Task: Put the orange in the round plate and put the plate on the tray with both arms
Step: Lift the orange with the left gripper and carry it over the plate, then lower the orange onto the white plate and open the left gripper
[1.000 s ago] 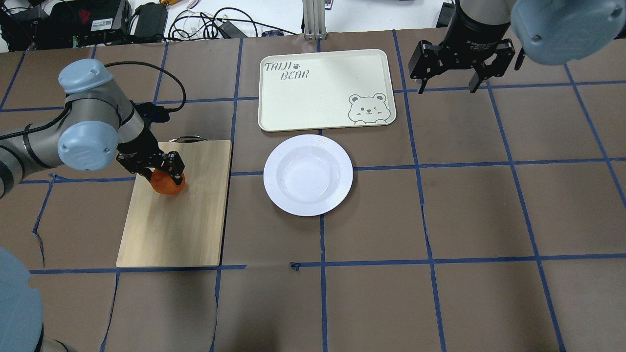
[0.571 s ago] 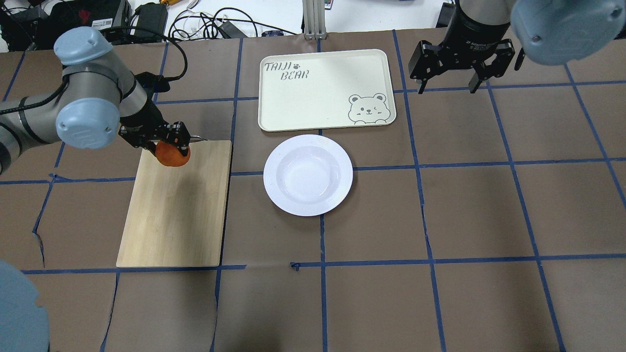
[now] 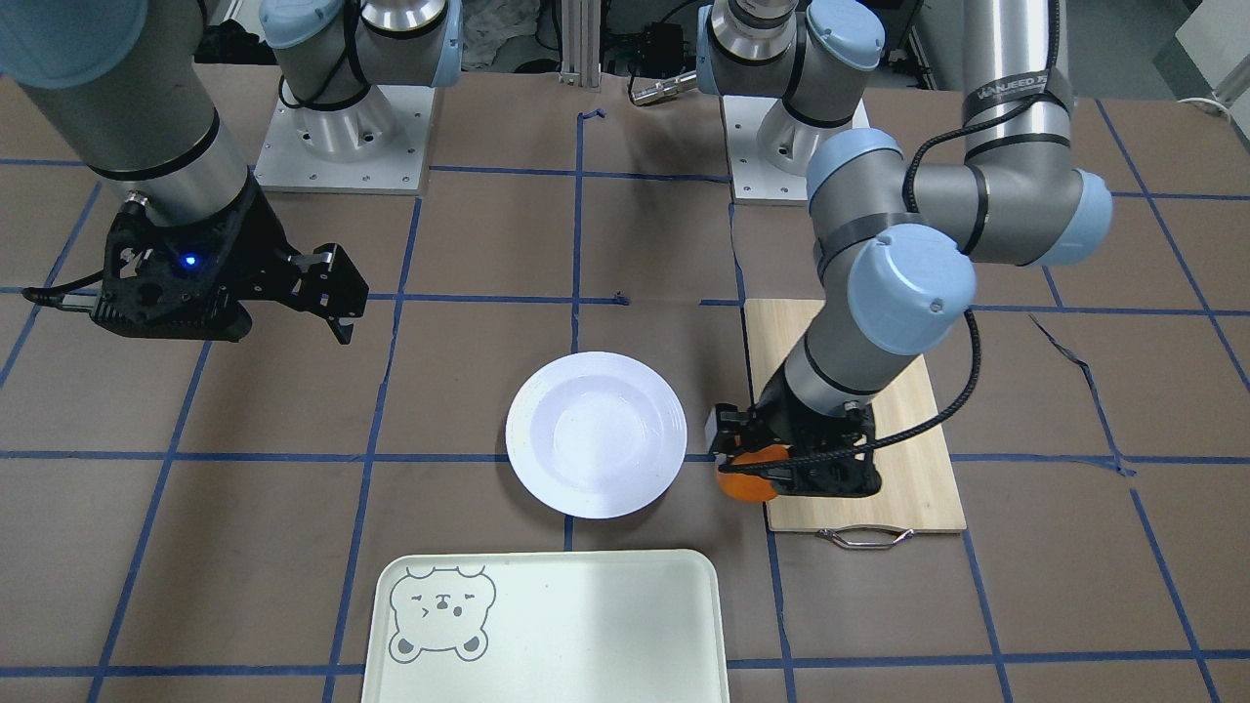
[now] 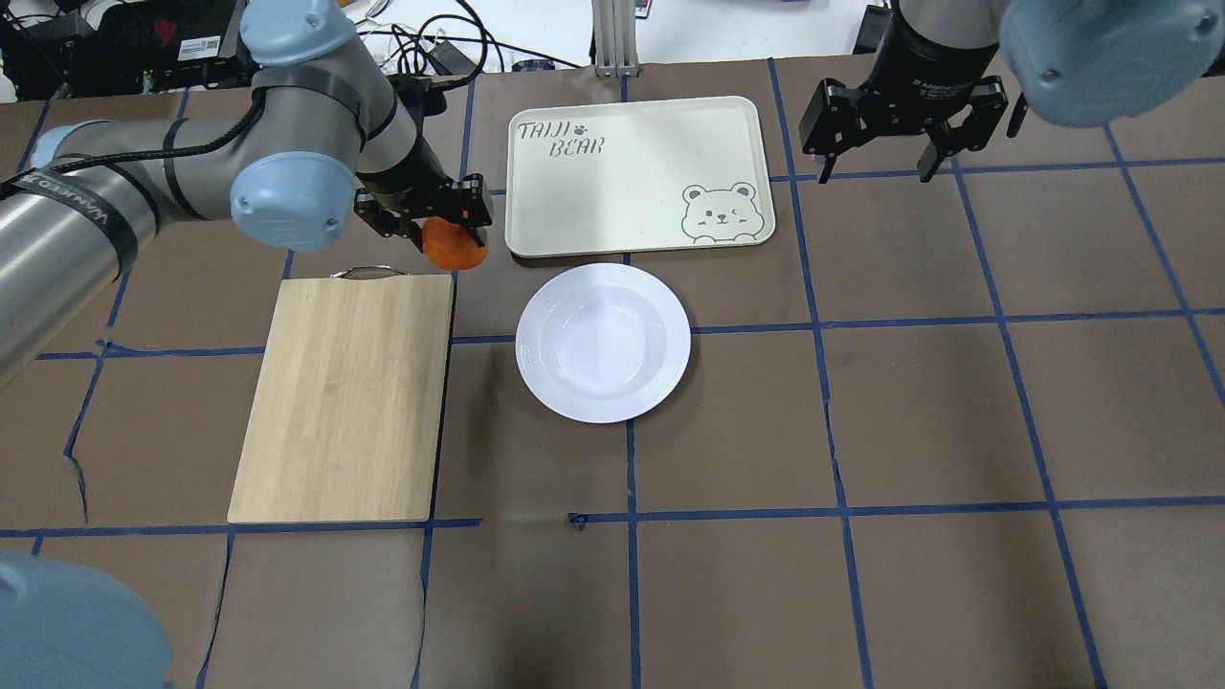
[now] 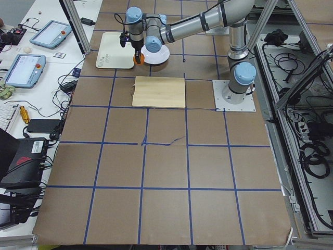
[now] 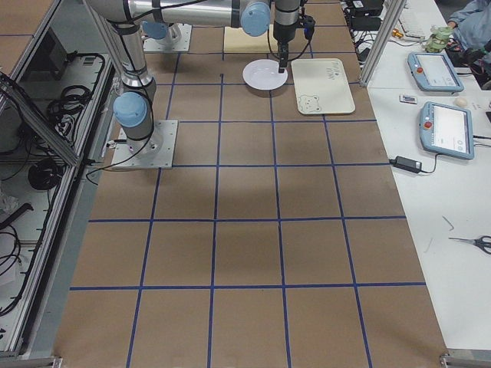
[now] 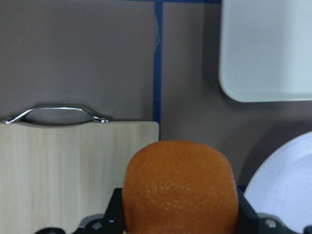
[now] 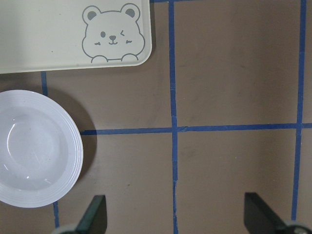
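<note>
The orange [image 4: 457,249] hangs above the table with my left gripper [image 4: 442,230] shut on it, just past the wooden board's far right corner. It lies between the board and the tray and left of the round plate's far rim. The left wrist view shows the orange [image 7: 180,187] held between the black fingers. The round plate [image 4: 603,343] is white and has nothing in it; it sits on the table in front of the cream tray [image 4: 622,191]. My right gripper [image 4: 876,174] hangs open above the table to the right of the tray, holding nothing.
A wooden cutting board [image 4: 345,402] with a metal handle [image 4: 364,273] lies left of the plate. Cables and electronics [image 4: 191,38] crowd the far edge. In the front-facing view the arm bases [image 3: 342,137] stand at the robot's side of the table.
My left gripper has carried the orange up off the board, then away and to the right, towards the tray and plate. The right arm, plate and tray have not moved.
</note>
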`<state>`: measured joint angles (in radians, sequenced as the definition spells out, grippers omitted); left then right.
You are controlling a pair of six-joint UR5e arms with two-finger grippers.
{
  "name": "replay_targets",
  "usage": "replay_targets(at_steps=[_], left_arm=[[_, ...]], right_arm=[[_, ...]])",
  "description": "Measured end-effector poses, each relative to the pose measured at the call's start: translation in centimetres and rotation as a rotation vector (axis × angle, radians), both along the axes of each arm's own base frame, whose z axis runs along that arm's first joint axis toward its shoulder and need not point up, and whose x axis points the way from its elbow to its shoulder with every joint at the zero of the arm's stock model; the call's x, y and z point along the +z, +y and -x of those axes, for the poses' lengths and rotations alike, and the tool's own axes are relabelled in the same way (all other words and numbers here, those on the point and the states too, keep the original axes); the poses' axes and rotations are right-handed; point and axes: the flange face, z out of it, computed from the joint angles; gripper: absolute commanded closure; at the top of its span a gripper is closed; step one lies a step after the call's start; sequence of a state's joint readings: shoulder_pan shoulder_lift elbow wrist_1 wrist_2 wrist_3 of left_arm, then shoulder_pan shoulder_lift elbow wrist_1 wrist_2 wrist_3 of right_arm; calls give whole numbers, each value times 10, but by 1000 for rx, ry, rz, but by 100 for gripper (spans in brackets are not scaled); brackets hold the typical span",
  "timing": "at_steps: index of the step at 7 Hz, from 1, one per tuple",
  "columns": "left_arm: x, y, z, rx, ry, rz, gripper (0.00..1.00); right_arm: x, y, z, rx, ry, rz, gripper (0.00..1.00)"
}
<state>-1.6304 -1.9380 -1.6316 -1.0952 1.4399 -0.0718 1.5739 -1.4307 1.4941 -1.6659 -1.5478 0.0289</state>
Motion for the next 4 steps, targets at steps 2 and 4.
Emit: replay_targets(at_steps=[2, 4], left_arm=[[-18, 12, 64, 11, 67, -10, 64], [-42, 30, 109, -9, 72, -56, 13]], right_arm=[[0, 0, 0, 2, 0, -1, 0], [-1, 0, 0, 2, 0, -1, 0]])
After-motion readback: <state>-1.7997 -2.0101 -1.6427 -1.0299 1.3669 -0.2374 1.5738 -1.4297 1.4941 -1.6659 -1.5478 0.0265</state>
